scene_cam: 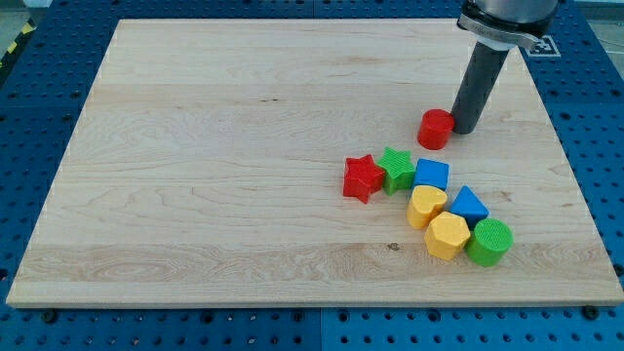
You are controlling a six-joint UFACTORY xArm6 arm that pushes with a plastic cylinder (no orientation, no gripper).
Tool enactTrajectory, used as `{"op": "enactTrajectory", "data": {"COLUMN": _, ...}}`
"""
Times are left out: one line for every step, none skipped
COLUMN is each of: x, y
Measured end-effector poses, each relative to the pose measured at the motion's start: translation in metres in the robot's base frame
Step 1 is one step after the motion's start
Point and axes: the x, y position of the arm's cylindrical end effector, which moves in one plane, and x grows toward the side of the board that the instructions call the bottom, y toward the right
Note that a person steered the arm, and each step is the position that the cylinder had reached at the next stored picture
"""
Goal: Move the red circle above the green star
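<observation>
Red circle [436, 128] on table [195, 175], far of green star [397, 168], slightly right, apart. My tip [462, 130] touching circle's right side. No end effector, bare rod grasps nothing. Red star [363, 177] touches green star's left.

Lab or robotics test bench: pale wooden board surface [244, 146] on blue perforated metal mounting plate [595, 117]; black-and-yellow hazard tape [10, 49] at far left edge.

I can't read any words, numbers or signs. Just past the wooden board [244, 156], at its top right corner, there is a small white tag [539, 43] with black marks behind the rod, too small and hidden to read.
</observation>
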Motion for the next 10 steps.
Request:
{"op": "enactTrajectory", "data": {"x": -0.021, "y": 0.032}}
{"op": "enactTrajectory", "data": {"x": -0.039, "y": 0.048}}
{"op": "enactTrajectory", "data": {"x": -0.057, "y": 0.027}}
{"op": "enactTrajectory", "data": {"x": -0.057, "y": -0.009}}
{"op": "enactTrajectory", "data": {"x": -0.057, "y": -0.012}}
{"op": "enactTrajectory", "data": {"x": -0.057, "y": -0.012}}
{"op": "enactTrajectory", "data": {"x": -0.058, "y": 0.007}}
{"op": "enactTrajectory", "data": {"x": -0.059, "y": 0.017}}
{"op": "enactTrajectory", "data": {"x": -0.059, "y": -0.011}}
{"op": "enactTrajectory", "data": {"x": -0.049, "y": 0.035}}
